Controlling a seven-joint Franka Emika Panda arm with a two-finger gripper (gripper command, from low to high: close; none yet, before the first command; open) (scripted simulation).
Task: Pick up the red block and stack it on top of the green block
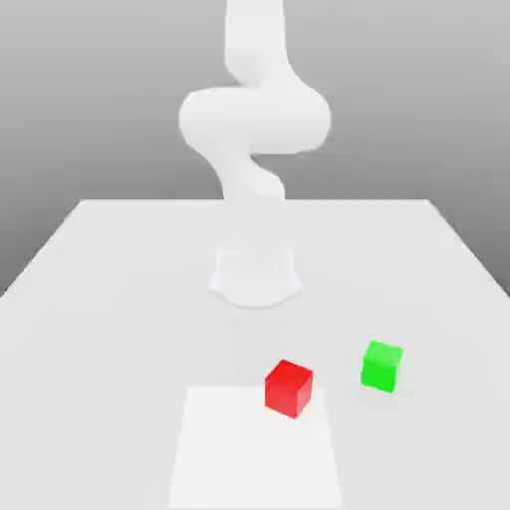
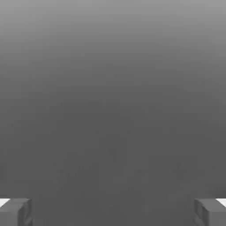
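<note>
Plainly, the gripper's jaws stand spread wide in the hand view, nothing pinched between them.

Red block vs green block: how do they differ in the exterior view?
The red block looks bigger than the green block. The red block overlaps the edge of the white patch; the green block sits off it, toward the exterior view's right. Shared: both are plain cubes, unstacked.
</note>
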